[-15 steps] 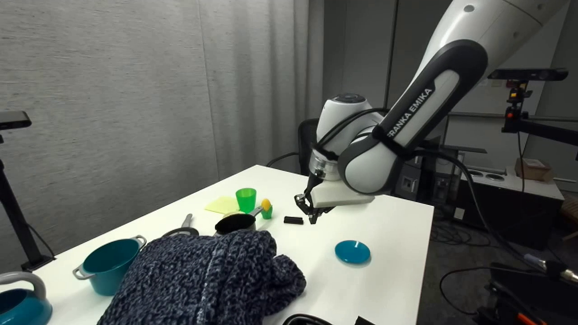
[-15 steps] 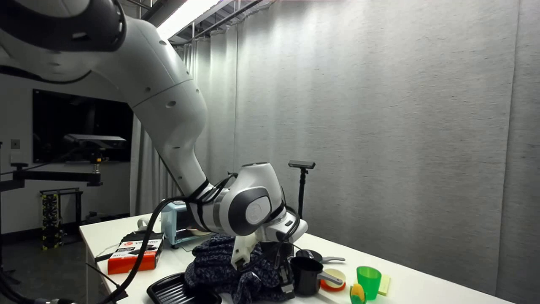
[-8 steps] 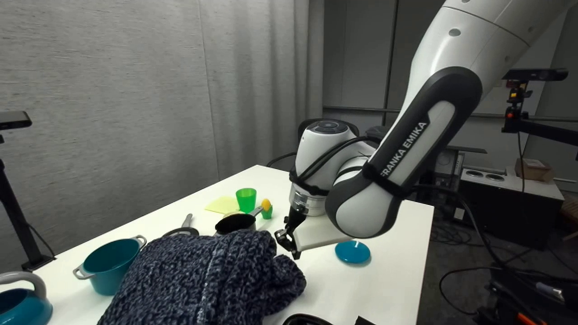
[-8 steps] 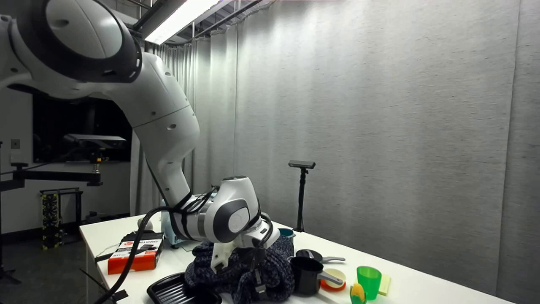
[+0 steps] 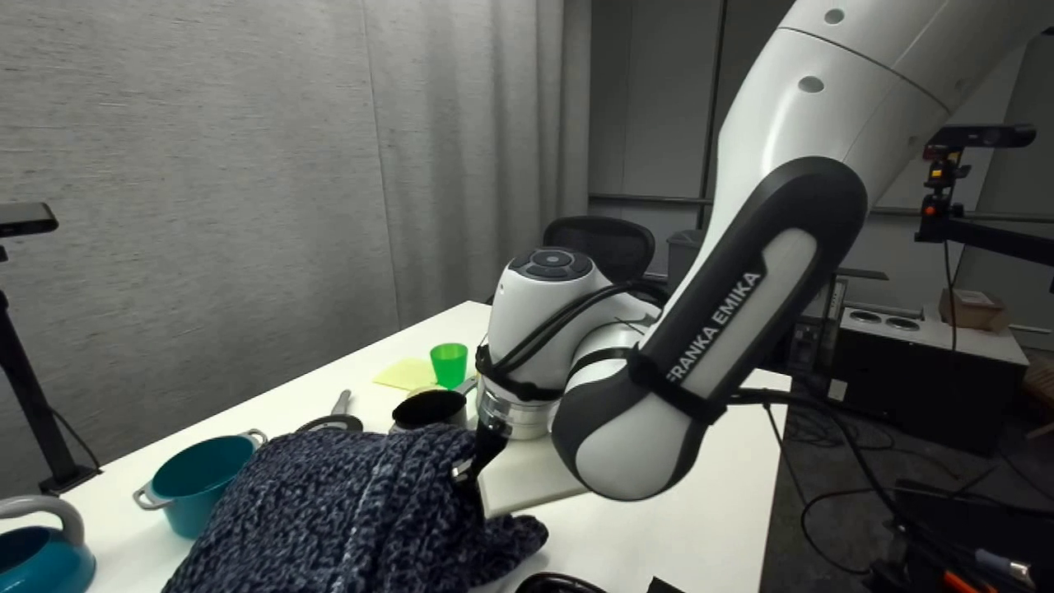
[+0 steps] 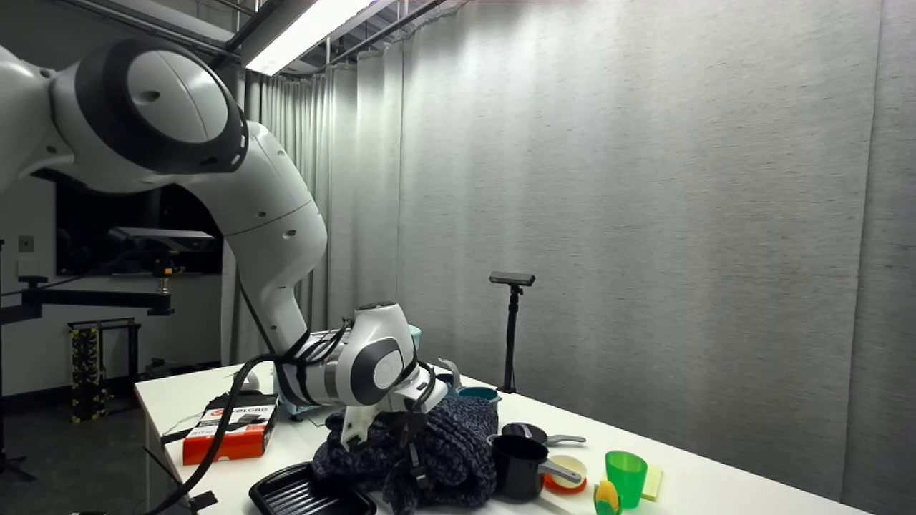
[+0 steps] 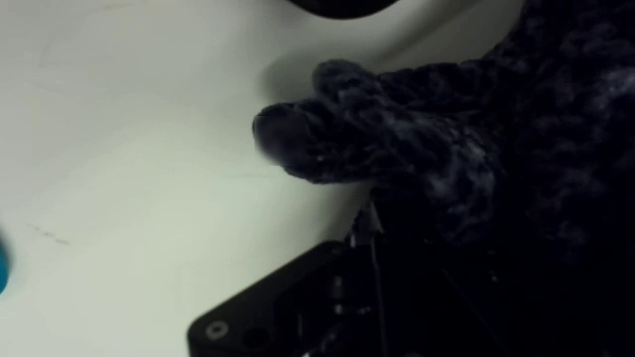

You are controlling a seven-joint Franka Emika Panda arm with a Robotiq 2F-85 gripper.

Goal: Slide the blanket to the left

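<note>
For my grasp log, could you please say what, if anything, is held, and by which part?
It cannot be told: the end effector is at the blanket, but any grip is hidden.

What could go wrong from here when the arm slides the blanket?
The gripper is at the edge of the blanket, but whether it holds it can't be seen, so it might slip.
The teal pot and black saucepan stand close to the blanket, so a shift could push or tip them.
In an exterior view, the ridged black tray appears right at the blanket's edge, so it may get dragged along.
</note>
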